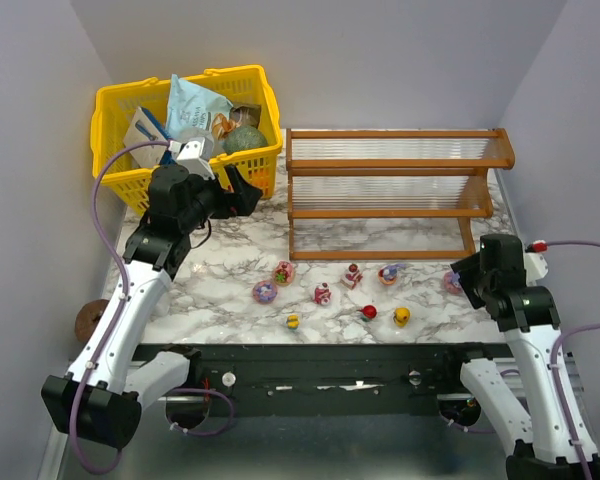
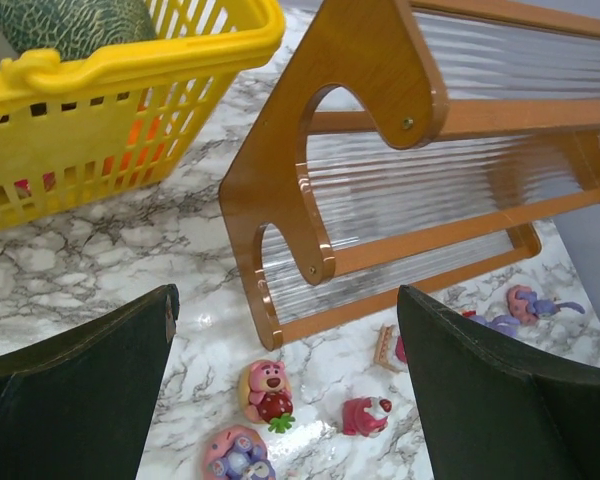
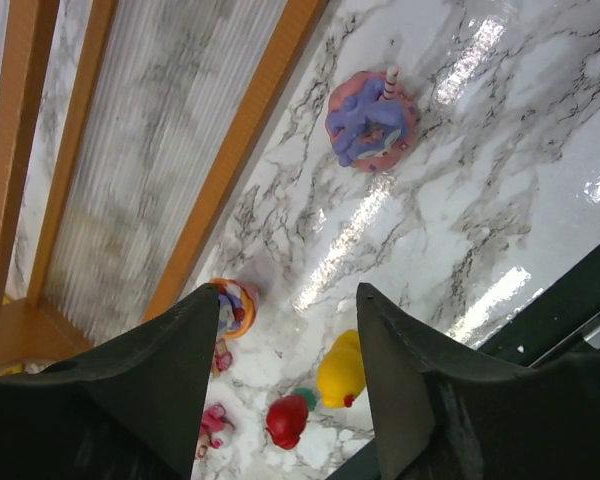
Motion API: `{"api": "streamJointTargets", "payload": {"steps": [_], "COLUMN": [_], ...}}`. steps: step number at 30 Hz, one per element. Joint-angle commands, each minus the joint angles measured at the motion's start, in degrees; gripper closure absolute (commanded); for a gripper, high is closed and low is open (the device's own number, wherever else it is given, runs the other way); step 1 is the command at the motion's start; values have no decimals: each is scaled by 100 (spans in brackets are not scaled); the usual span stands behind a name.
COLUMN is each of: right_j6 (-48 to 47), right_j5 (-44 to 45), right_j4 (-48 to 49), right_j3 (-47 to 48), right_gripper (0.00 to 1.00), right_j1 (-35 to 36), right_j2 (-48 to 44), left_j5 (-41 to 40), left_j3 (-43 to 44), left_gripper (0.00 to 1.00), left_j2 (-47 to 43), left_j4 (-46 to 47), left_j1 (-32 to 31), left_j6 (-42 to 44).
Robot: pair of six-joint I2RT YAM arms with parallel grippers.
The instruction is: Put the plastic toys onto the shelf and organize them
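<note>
Several small plastic toys lie on the marble table in front of the shelf point(image 1: 390, 190): a pink bear point(image 1: 284, 271), a purple round one point(image 1: 264, 292), a red one point(image 1: 369, 312), a yellow duck point(image 1: 402, 317) and others. My left gripper point(image 1: 242, 190) is open and empty, raised near the basket; its view shows the bear point(image 2: 268, 390), the purple toy point(image 2: 236, 455) and the shelf's end point(image 2: 280, 220). My right gripper point(image 1: 468, 273) is open and empty above the right-hand toys; its view shows the duck point(image 3: 340, 372), the red toy point(image 3: 286, 420) and a pink-purple round toy point(image 3: 370, 120).
A yellow basket point(image 1: 115, 185) with packets and a green melon stands at the back left, close to the shelf's left end. A black rail point(image 1: 310, 365) runs along the table's front edge. A brown round object point(image 1: 90, 320) lies off the table's left side.
</note>
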Motion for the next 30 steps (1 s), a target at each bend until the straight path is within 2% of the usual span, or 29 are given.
{"api": "streamJointTargets", "payload": {"steps": [1, 3, 6, 7, 10, 13, 20, 30], "right_j6": [526, 483, 62, -44, -194, -98, 121, 385], "right_j5": [273, 159, -438, -979, -1782, -2205, -2321, -1987], "right_j4": [375, 463, 875, 990, 1341, 1474, 1641, 1641], "right_j3": [21, 48, -101, -171, -444, -567, -822, -1007], "right_gripper": [36, 35, 30, 30, 29, 29, 29, 43], "right_j1": [-250, -418, -1163, -1635, -2253, -2360, -2510, -2677], "right_j2": [406, 617, 758, 785, 978, 1101, 1172, 1067], "left_j5": [-487, -575, -698, -716, -707, -725, -804, -865], "left_j3": [178, 230, 362, 397, 564, 643, 670, 661], "left_gripper": [1, 1, 1, 1, 1, 1, 1, 1], "left_j2": [122, 157, 254, 306, 447, 517, 702, 852], "left_j4": [-322, -375, -498, -524, -612, -630, -674, -726], "left_j1": [-33, -41, -50, -50, -50, -59, -59, -50], "left_j6": [-243, -296, -287, -304, -305, -287, -305, -313]}}
